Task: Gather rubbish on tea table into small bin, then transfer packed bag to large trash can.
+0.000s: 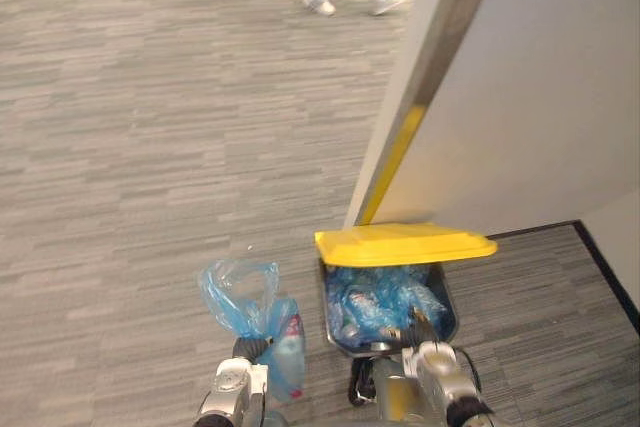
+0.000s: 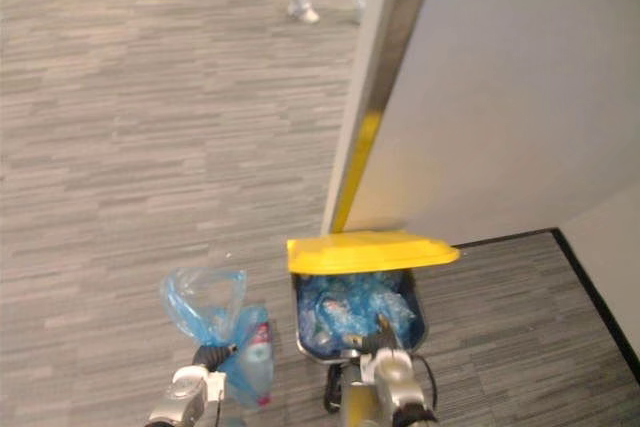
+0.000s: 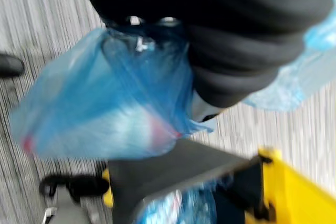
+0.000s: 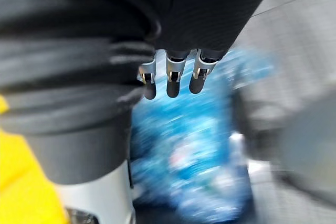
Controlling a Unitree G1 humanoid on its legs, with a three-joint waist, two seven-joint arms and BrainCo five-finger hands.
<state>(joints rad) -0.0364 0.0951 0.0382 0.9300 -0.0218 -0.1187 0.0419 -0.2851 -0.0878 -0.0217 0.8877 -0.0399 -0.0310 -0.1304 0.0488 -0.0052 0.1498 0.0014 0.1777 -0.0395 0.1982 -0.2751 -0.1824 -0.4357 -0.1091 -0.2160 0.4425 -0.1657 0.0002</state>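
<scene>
Eye views, left hand (image 1: 250,350): we see it closed round the neck of the packed bag (image 1: 247,299), a blue bag held over the floor (image 1: 120,147), just left of the large trash can (image 1: 450,312).
Eye views, yellow lid (image 1: 405,244): raised, with blue bags (image 1: 385,305) lying inside the can.
Eye views, right hand (image 1: 418,329): at the can's near rim.
Left wrist view, packed bag (image 3: 100,103): just beside the can.
Right wrist view, fingers (image 4: 172,80): we find them straight, holding nothing, above the blue bags.
</scene>
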